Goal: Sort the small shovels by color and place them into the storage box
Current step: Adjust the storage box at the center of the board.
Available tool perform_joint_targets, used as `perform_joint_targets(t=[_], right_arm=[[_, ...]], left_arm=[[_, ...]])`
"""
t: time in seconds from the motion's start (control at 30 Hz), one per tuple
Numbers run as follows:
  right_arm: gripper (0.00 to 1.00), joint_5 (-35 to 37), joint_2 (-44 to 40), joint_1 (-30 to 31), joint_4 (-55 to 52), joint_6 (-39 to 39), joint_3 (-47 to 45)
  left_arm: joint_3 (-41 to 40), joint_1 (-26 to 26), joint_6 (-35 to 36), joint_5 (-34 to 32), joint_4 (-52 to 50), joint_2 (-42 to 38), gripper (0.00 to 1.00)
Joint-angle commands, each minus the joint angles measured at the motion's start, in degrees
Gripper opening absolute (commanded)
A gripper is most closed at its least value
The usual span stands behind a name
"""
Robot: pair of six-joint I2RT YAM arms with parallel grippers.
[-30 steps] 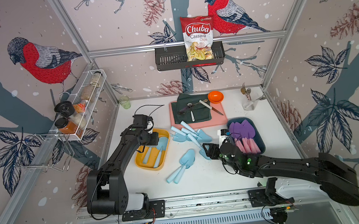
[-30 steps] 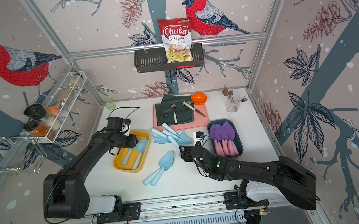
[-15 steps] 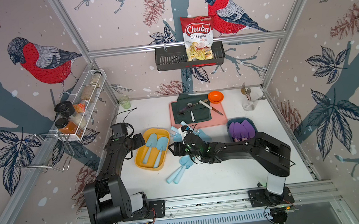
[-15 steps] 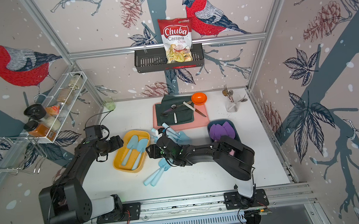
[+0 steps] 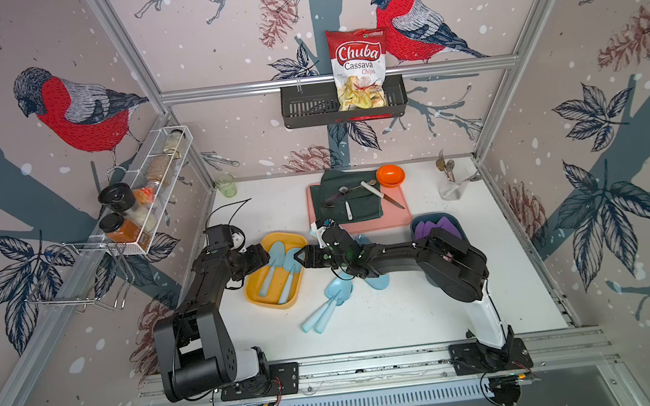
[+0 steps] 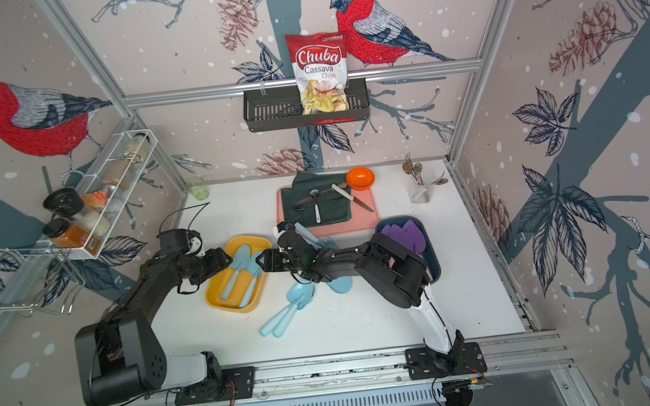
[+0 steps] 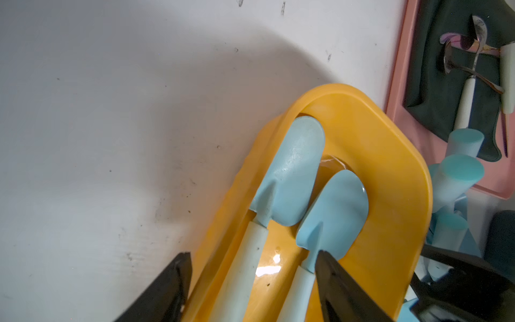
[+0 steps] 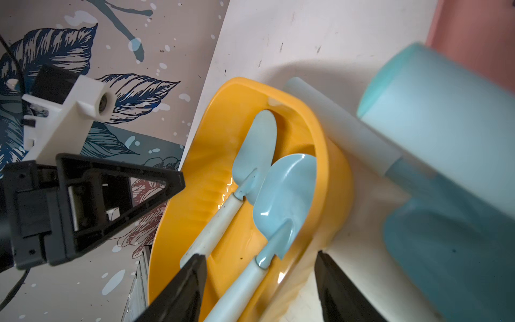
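The walls [image 5: 217, 31] carry pale pink wallpaper printed with red-breasted bullfinches, pine cones and dark blue branches, held in an aluminium frame [image 5: 223, 91]. A black slotted basket [image 5: 306, 110] hangs on the back wall with a red-and-white bag of cassava chips [image 5: 359, 66] standing in it, and a white wire rack [image 5: 161, 167] of spice jars is fixed to a side wall. The white tabletop [image 5: 407, 318] below is evenly lit and lightly scuffed.

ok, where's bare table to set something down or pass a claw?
Free: front strip between the loose blue shovels and front rail; far corner between green cup and yellow tray. Crowded: between yellow tray and pink board, shovel pile plus right claw.
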Motion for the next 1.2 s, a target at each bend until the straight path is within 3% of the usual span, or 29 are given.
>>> perform_joint_targets(t=[0.0, 0.53, 0.87, 1.17], right_arm=[[0.66, -2.86, 1.51, -0.76, 0.84, 0.32, 2.45], [0.66, -2.91, 2.44, -3.11, -2.24, -1.33, 4.63], [0.67, 7.99, -10.42, -2.19, -8.72, -8.02, -2.16], [0.62, 15.94, -26.27, -2.30, -18.45, -11.91, -13.11]], left_arm=[[0.20, 0.08, -1.10, 2.50, 1.24, 0.10, 0.74], [-1.17, 0.16, -1.23, 2.27, 2.70, -3.65, 0.74], [-1.41, -0.42, 5.77, 3.19, 4.47, -13.60, 0.73], [-2.52, -5.03, 14.79, 12.89, 3.59, -17.53, 0.73]])
